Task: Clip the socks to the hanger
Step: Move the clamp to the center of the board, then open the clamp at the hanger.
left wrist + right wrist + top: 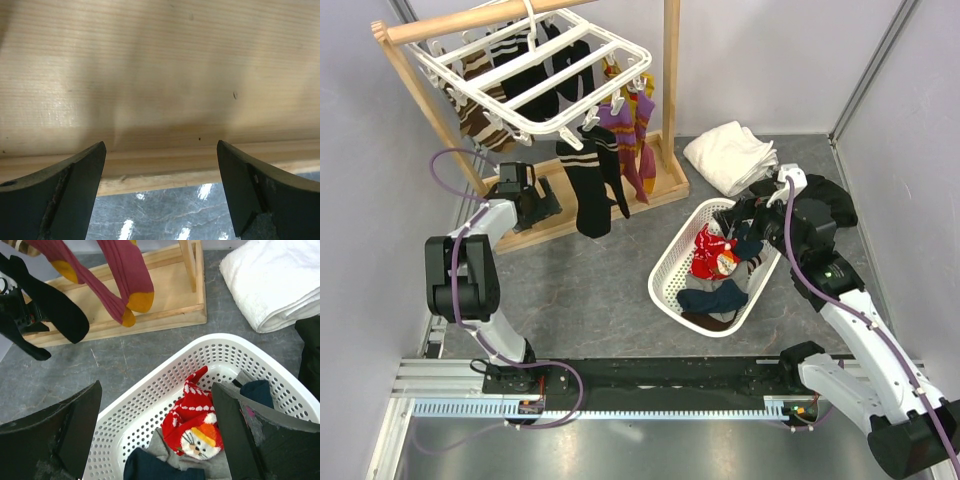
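The white slatted hanger (pixel 542 68) hangs from the wooden stand's top bar at the back left, with black white-striped, brown striped and yellow-purple socks clipped to it. The red socks with white pattern (pixel 712 252) lie in the white lattice basket (pixel 667 270), also seen in the right wrist view (pixel 197 420). A grey sock (pixel 169 451) lies partly under them, its cuff hidden. My right gripper (pixel 730 218) is open and empty above the basket's far end, with the red socks between its fingers in the wrist view (pixel 156 387). My left gripper (pixel 542 200) is open and empty over the stand's base (pixel 161 145).
The wooden stand's base (pixel 620 195) lies on the grey floor at the back, its upright post beside the hanger. A folded white towel (pixel 730 155) lies behind the basket. Navy socks (pixel 720 297) also lie in the basket. Grey walls close in left and right.
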You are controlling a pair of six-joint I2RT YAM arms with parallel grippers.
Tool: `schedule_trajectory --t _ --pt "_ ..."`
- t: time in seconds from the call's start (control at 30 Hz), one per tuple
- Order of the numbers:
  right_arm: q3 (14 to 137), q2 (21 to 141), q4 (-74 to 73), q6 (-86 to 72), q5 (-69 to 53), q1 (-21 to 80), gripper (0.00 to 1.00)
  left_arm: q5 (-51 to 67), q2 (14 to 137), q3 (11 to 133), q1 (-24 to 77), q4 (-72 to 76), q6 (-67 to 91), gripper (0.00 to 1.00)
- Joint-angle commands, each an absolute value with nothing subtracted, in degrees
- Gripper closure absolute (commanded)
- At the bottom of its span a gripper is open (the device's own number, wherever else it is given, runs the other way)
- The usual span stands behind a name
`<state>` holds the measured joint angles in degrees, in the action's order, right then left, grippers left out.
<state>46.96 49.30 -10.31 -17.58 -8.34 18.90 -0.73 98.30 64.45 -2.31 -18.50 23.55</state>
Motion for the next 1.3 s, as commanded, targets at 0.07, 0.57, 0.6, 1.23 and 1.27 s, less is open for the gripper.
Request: schedule_trajectory --t 0.07,0.57,0.6,1.23,1.27 --pt "46.5 47.1 -10.4 -16.5 -9.7 19.0 0.02 4.7 96.8 61.8 -1.9 -21.4 23.9 0.02" --pt "46.0 40.8 -12.2 -17.1 -9.1 18.8 0.02 7.8 82.3 48.7 9.5 -22.3 32.7 0.02" --pt "46.0 40.7 -12.3 -17.1 -9.1 18.9 0.02 7.4 80.9 47.4 10.4 -22.2 33.3 0.02" --pt "47.5 34.3 -17.0 -13.9 -15.4 18.9 0.02 -3.7 34.1 37.6 21.4 -26.2 35.1 0.02" --pt "47.2 34.1 -17.0 -13.8 -15.6 18.8 0.02 -4.5 32.3 39.1 21.5 -26.0 33.6 0.02"
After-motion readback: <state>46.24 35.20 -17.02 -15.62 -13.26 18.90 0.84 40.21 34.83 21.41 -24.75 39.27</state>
